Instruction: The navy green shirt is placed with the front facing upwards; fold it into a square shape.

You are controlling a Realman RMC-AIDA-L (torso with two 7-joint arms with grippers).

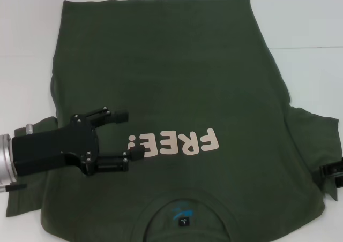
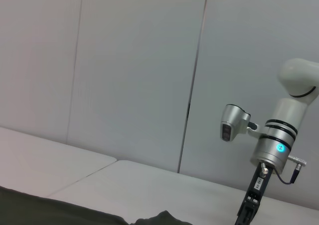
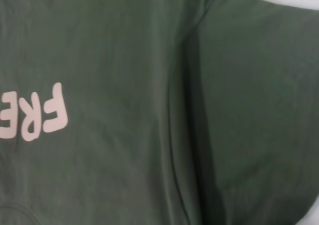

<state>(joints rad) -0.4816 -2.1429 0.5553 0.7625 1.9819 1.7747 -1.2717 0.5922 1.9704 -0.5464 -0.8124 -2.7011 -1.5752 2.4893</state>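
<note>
Shirt [image 1: 177,81] flat; left tool [image 1: 128,134] open above lettering.

My work lies on a white table [image 1: 311,33], a thin seam crossing its top. Beyond it stands a pale grey wall [image 2: 124,60] of flat panels, split by narrow upright joints. The light falls soft and even, throwing only faint shadows.
</note>
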